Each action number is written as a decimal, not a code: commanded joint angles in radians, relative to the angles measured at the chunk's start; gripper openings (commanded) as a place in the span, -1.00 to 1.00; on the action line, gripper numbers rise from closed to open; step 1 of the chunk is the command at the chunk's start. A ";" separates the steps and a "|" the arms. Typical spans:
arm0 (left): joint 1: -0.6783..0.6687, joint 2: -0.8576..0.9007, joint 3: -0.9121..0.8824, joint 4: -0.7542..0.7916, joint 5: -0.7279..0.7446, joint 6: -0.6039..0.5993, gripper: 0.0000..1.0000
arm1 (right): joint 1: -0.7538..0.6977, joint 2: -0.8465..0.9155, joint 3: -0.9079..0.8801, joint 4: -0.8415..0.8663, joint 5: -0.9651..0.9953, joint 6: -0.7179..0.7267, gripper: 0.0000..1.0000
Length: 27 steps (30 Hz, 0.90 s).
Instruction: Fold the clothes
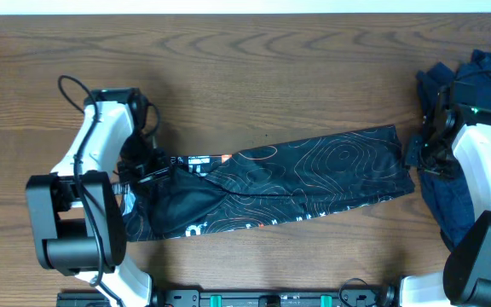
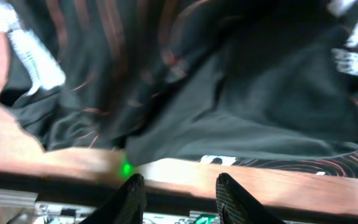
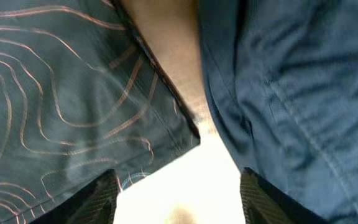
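Only the overhead view is showing the whole black short-sleeved jersey with orange contour lines [image 1: 314,179] lying across the wooden bench [image 1: 228,68]. Wrist views are showing the left end effector [image 2: 179,190] and right end effector [image 3: 179,186] standing apart, empty, the right beside dark navy garments [image 3: 291,93].

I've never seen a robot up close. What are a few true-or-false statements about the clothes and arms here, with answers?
1. The black jersey lies as a long band across the wooden table. True.
2. The navy garments are heaped at the table's left side. False: they are at its right side.
3. The right tool is clamped on the jersey. False: it is open, with nothing between its fingers.
4. The left tool is open. True.
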 commanded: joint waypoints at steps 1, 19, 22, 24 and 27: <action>-0.023 -0.012 -0.001 0.003 0.019 0.009 -0.21 | -0.009 -0.021 -0.036 0.040 -0.016 -0.070 0.33; -0.023 -0.012 -0.001 0.005 0.019 0.006 -0.21 | -0.008 0.160 -0.239 0.402 -0.173 -0.245 0.47; -0.023 -0.012 -0.001 0.005 0.019 0.006 -0.21 | -0.008 0.195 -0.239 0.427 -0.196 -0.245 0.13; -0.021 -0.012 0.000 0.005 0.019 0.006 -0.21 | -0.008 0.204 -0.239 0.431 -0.199 -0.245 -0.34; -0.010 -0.012 0.005 0.005 0.019 0.006 -0.21 | -0.008 0.202 -0.239 0.431 -0.194 -0.245 -0.77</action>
